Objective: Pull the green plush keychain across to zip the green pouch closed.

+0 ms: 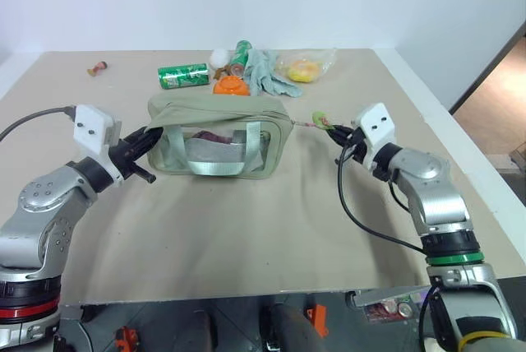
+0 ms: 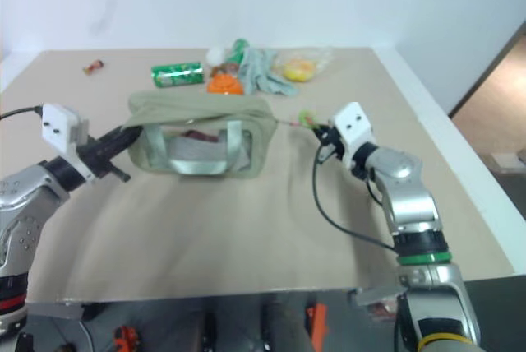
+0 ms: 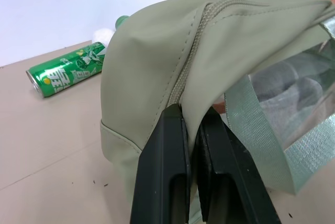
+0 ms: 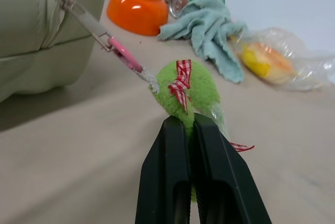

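The left gripper pinches the boxy sage-green fabric pouch at its near end to anchor it, while the right gripper, clamped on the fuzzy lime-green ring keychain, holds its chain taut beyond the pouch's far end.

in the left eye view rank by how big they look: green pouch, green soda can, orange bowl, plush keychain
1. green pouch, by far the largest
2. green soda can
3. orange bowl, partly hidden behind the pouch, so close to the can and unsure
4. green plush keychain, smallest
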Robot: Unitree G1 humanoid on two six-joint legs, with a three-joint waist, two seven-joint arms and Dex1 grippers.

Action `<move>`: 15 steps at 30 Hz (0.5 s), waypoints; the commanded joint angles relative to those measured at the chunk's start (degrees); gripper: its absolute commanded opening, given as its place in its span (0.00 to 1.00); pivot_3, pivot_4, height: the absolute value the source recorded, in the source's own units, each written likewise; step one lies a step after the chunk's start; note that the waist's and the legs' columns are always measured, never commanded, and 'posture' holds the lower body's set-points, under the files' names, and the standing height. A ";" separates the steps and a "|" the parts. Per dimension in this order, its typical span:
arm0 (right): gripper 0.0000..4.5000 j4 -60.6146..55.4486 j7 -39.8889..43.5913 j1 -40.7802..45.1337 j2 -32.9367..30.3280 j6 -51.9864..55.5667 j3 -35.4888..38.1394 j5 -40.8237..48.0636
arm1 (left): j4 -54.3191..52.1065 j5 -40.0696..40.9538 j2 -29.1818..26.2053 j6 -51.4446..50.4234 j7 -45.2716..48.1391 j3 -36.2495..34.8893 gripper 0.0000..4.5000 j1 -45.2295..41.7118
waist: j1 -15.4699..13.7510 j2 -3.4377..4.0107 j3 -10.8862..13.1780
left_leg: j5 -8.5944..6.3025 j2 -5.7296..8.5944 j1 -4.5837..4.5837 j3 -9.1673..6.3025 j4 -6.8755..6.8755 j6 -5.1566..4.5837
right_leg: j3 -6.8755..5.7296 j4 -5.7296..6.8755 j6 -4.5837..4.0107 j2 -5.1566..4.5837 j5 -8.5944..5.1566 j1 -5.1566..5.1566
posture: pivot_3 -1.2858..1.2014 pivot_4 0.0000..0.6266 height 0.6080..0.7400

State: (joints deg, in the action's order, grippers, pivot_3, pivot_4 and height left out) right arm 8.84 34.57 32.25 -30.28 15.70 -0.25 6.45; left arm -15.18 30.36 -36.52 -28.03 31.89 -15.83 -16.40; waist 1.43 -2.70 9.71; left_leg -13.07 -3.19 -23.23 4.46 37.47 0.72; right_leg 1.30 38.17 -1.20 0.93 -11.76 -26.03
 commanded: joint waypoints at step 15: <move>0.00 5.86 -2.69 -4.30 -1.37 -9.05 -2.40 -6.25 | 0.14 -1.08 0.21 1.10 -2.10 -2.38 0.00 -0.09 | -0.04 -0.02 -0.01 | 0.02 0.20 0.13 -0.02 0.03 0.02 | 0.00 0.00 0.05 -0.04 0.04 0.16 | 0.52 0.24 1.00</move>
State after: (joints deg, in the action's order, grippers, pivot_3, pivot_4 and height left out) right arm 14.21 32.43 29.57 -30.93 5.66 -3.13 1.74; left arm -15.06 30.24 -36.29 -27.96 31.81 -15.52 -16.31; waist 1.39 -2.71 9.70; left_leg -13.05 -2.99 -23.09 4.43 37.50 0.73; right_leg 1.30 38.17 -1.15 0.88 -11.73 -25.86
